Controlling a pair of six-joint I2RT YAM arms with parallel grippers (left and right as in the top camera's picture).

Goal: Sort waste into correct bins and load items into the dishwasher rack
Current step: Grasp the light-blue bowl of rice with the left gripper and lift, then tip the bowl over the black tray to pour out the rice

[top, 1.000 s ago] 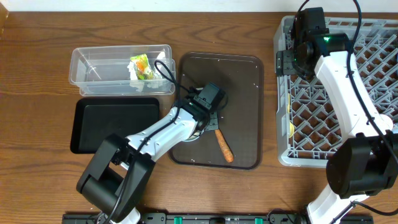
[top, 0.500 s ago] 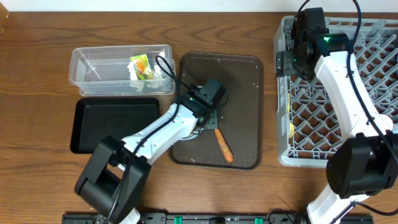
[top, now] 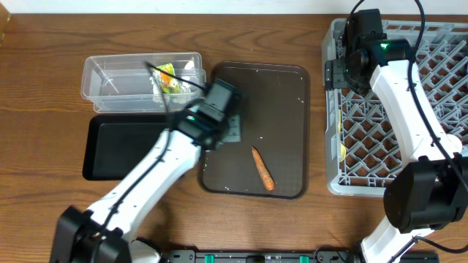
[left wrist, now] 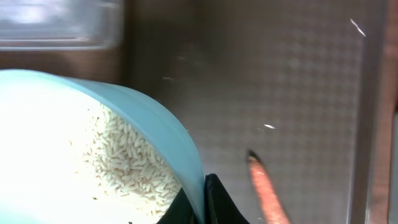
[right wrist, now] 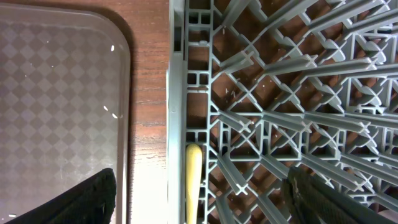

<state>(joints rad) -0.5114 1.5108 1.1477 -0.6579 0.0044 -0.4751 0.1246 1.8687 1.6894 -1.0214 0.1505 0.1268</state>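
The left fingers point(left wrist: 216, 202) are pinching the rim of the bowl point(left wrist: 93, 155). The bowl is hanging over the 9 o'clock edge of the brown serving tray point(top: 285, 102) with loose rice point(left wrist: 134, 165) lying against its wall, the clear tub point(top: 117, 80) at its 10 o'clock and the black tray point(top: 135, 146) at its 8 o'clock. The right fingers point(right wrist: 93, 199) are gaping wide, holding nothing, above the 9 o'clock rim of the dishwasher rack point(top: 380, 124). With only a rim pinch holding it, the bowl is risking a swing or slip, and any early tilt is likely sending grains onto the bench short of a bin.
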